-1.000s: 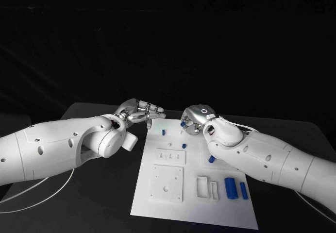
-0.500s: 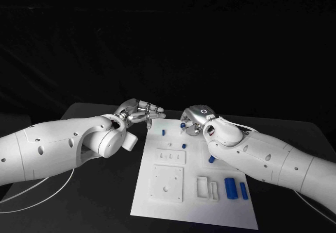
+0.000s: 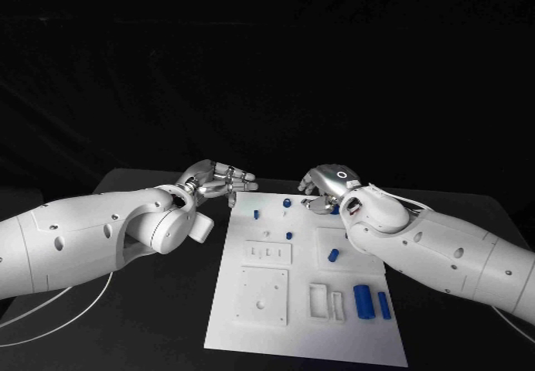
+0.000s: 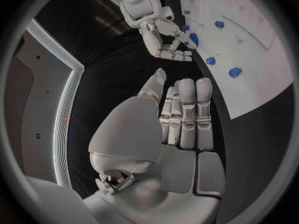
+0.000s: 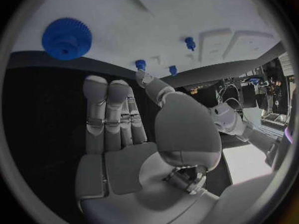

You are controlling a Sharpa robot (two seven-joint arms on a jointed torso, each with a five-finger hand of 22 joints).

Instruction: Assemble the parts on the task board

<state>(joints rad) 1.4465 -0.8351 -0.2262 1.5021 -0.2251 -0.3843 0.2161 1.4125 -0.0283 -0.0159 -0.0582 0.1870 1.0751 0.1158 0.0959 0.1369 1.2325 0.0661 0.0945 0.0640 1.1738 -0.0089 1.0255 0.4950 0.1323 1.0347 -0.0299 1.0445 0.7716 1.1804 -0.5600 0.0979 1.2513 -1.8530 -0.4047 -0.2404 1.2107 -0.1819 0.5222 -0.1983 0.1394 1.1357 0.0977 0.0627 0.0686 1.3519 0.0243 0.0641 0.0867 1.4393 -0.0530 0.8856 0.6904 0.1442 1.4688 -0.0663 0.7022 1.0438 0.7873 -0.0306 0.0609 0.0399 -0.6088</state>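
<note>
Looking down from the head view, the white task board (image 3: 307, 294) lies on the black tabletop (image 3: 145, 309), with small blue parts (image 3: 362, 300) on it. Both hands hover at its far end: the left robot hand (image 3: 221, 179) beside the far left corner, the right robot hand (image 3: 323, 185) over the far right. The left wrist view shows the left robot hand's fingers (image 4: 187, 114) straight, side by side, holding nothing. The right wrist view shows the right robot hand's fingers (image 5: 109, 114) likewise empty, near a blue gear (image 5: 67, 38) on the board.
</note>
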